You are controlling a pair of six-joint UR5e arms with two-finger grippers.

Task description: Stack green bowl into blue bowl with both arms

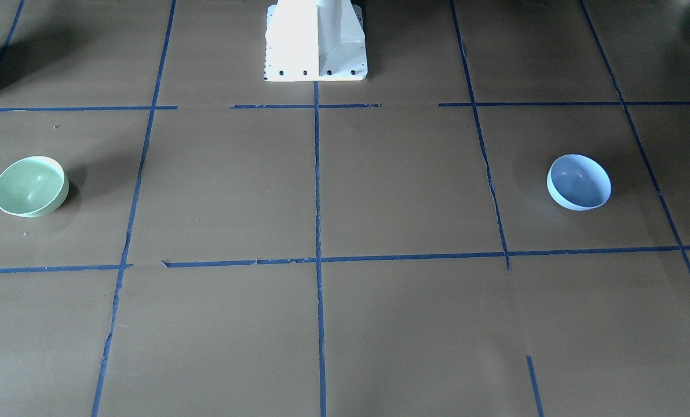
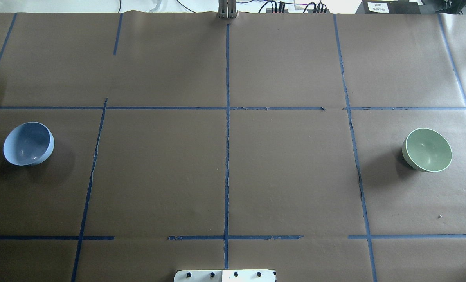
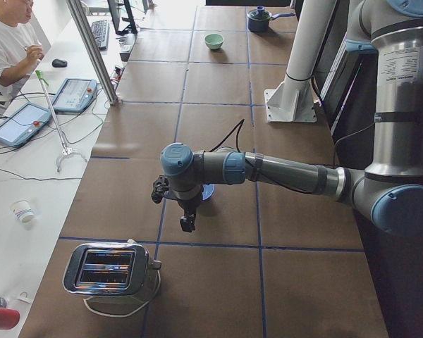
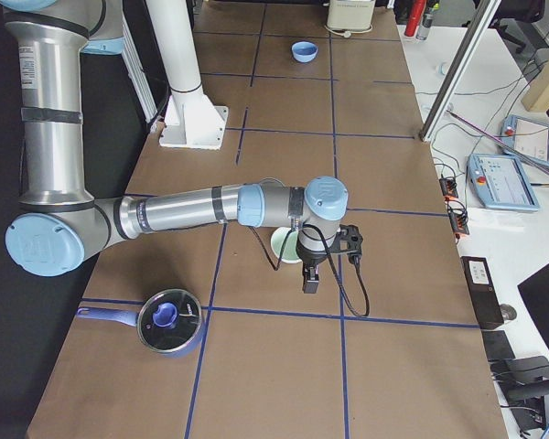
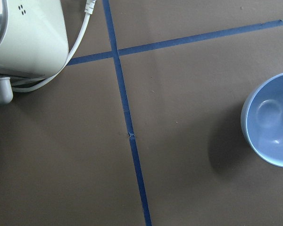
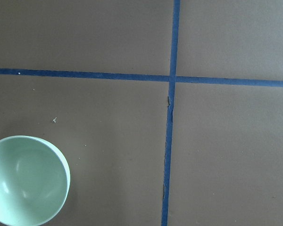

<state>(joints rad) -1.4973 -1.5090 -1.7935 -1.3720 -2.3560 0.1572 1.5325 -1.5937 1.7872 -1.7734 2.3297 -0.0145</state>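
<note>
Apparently split one per side, blue bowl (image 2: pixel 28 143) sits near left gripper (image 3: pixel 187 224), green bowl (image 2: pixel 427 150) near right gripper (image 4: pixel 310 282); finger spread cannot be told.

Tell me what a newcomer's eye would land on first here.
Two lone bowls stand far apart on the brown table crossed by blue tape lines: the blue bowl at the robot's left end, the green bowl at its right end. In the side views, the left arm stretches out beside the blue bowl and the right arm beside the green one.
</note>
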